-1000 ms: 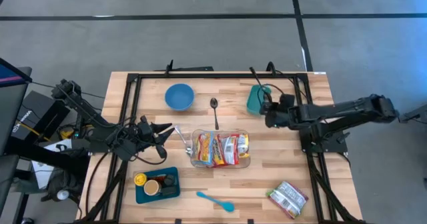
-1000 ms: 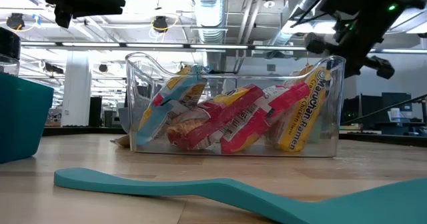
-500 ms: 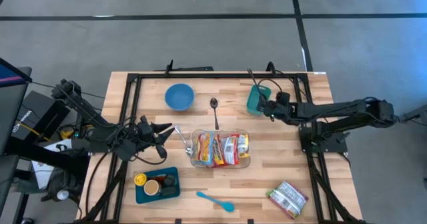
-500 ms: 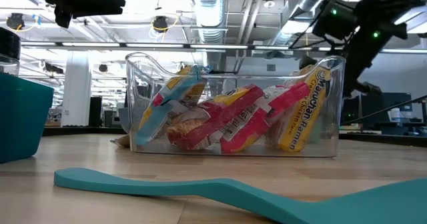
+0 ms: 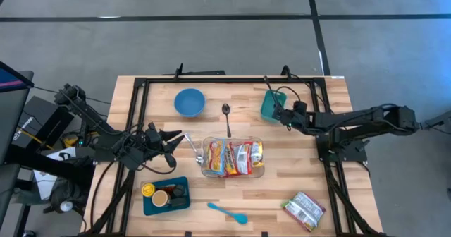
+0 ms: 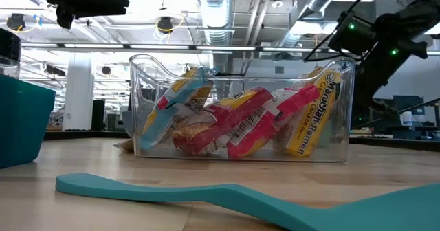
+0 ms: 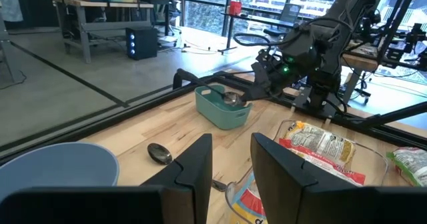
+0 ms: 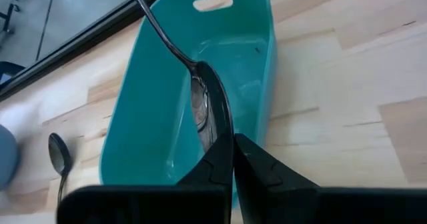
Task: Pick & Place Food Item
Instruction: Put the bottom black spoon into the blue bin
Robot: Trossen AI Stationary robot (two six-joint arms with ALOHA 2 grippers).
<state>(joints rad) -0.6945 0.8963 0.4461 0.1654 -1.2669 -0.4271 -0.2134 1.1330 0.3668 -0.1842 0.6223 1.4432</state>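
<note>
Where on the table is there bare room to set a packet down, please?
Bare wood lies between the clear bin and the packet at the front right, and right of the teal spatula. It is crowded around the blue bowl, spoon and teal tub, where the right hand reaches, and by the tray at the front left.

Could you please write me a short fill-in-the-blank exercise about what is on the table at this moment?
1. The right gripper is shut on the ____ of a metal spoon whose handle leans on the teal bin.
2. The clear container holds packets of ____.
3. A second spoon lies between the teal bin and the blue ____.
4. The left gripper waits beside the clear ____.

Missing words: bowl; ramen; bowl; container
</note>
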